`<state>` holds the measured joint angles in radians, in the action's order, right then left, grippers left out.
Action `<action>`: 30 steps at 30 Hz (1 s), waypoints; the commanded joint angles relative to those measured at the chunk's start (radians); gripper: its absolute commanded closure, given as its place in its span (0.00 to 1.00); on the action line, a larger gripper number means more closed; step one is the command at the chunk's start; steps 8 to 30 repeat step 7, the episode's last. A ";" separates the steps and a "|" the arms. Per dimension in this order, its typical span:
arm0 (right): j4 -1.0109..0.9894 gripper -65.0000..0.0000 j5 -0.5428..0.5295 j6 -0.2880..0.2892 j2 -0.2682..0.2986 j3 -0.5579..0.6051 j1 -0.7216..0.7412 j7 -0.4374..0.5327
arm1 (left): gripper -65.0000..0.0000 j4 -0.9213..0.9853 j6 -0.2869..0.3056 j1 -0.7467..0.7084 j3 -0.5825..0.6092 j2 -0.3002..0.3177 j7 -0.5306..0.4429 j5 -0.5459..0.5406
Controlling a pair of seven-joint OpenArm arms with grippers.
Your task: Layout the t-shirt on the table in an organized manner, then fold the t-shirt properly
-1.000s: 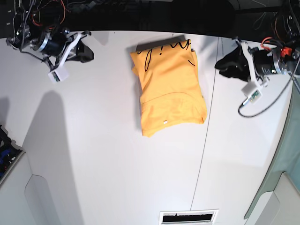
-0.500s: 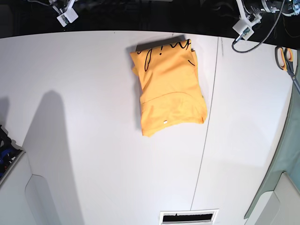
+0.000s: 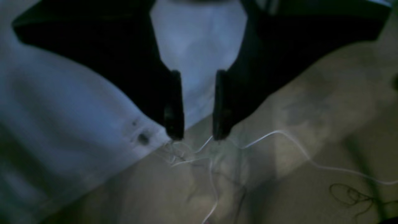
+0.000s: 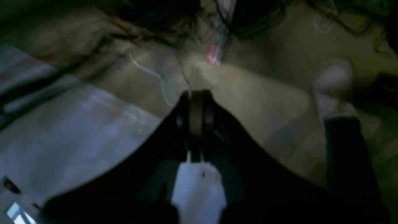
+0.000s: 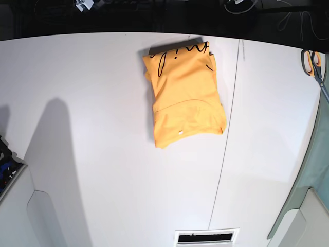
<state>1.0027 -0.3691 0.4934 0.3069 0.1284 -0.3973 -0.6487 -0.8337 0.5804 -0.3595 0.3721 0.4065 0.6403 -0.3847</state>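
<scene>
The t-shirt (image 5: 184, 92) lies folded on the white worktop (image 5: 92, 154), in the far middle part of it. It makes a compact, nearly rectangular packet, a little tilted, with its upper edge close to the far edge of the worktop. Black handwritten lines show on the upper part of the packet. A thin dark seam (image 5: 226, 139) crosses the worktop just beside the right side of the t-shirt. A vent slot (image 5: 206, 237) sits at the near edge. At the right edge of the base view lie scissors (image 5: 313, 64) with orange handles, and below them a grey-green cloth (image 5: 313, 175) hangs along the side.

No arm is over the worktop in the base view. Nothing touches the t-shirt.

The left tool (image 3: 195, 137) shows in its wrist view with its two dark fingers (image 3: 174, 109) apart by a narrow gap, and nothing is between them. Below it are the pale corner of the worktop and a dim floor with thin white wires (image 3: 279, 146).

The right tool (image 4: 196, 96) shows in its own view with the fingers pressed together and empty. The picture is dark and blurred; under it are the floor and some cables.
</scene>
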 commanded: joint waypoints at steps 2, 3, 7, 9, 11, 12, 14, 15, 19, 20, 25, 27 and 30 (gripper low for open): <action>-0.047 1.00 0.034 0.000 -0.013 0.027 0.043 -0.002 | 0.75 0.060 0.006 0.051 0.054 0.010 -0.045 -0.027; -0.063 1.00 0.051 0.000 -0.021 0.035 0.061 -0.002 | 0.75 0.082 0.006 0.070 0.078 0.005 -0.067 -0.047; -0.068 1.00 0.066 0.000 -0.044 0.037 0.096 0.006 | 0.75 0.103 0.006 0.113 0.126 -0.029 -0.090 -0.056; -0.068 1.00 0.066 0.000 -0.044 0.037 0.096 0.006 | 0.75 0.103 0.006 0.113 0.126 -0.029 -0.090 -0.056; -0.068 1.00 0.066 0.000 -0.044 0.037 0.096 0.006 | 0.75 0.103 0.006 0.113 0.126 -0.029 -0.090 -0.056; -0.068 1.00 0.066 0.000 -0.044 0.037 0.096 0.006 | 0.75 0.103 0.006 0.113 0.126 -0.029 -0.090 -0.056; -0.068 1.00 0.066 0.000 -0.044 0.037 0.096 0.006 | 0.75 0.103 0.006 0.113 0.126 -0.029 -0.090 -0.056; -0.068 1.00 0.066 0.000 -0.044 0.037 0.096 0.006 | 0.75 0.103 0.006 0.113 0.126 -0.029 -0.090 -0.056; -0.068 1.00 0.066 0.000 -0.044 0.037 0.096 0.006 | 0.75 0.103 0.006 0.113 0.126 -0.029 -0.090 -0.056; -0.068 1.00 0.066 0.000 -0.044 0.037 0.096 0.006 | 0.75 0.103 0.006 0.113 0.126 -0.029 -0.090 -0.056; -0.068 1.00 0.066 0.000 -0.044 0.037 0.096 0.006 | 0.75 0.103 0.006 0.113 0.126 -0.029 -0.090 -0.056; -0.068 1.00 0.066 0.000 -0.044 0.037 0.096 0.006 | 0.75 0.103 0.006 0.113 0.126 -0.029 -0.090 -0.056; -0.068 1.00 0.066 0.000 -0.044 0.037 0.096 0.006 | 0.75 0.103 0.006 0.113 0.126 -0.029 -0.090 -0.056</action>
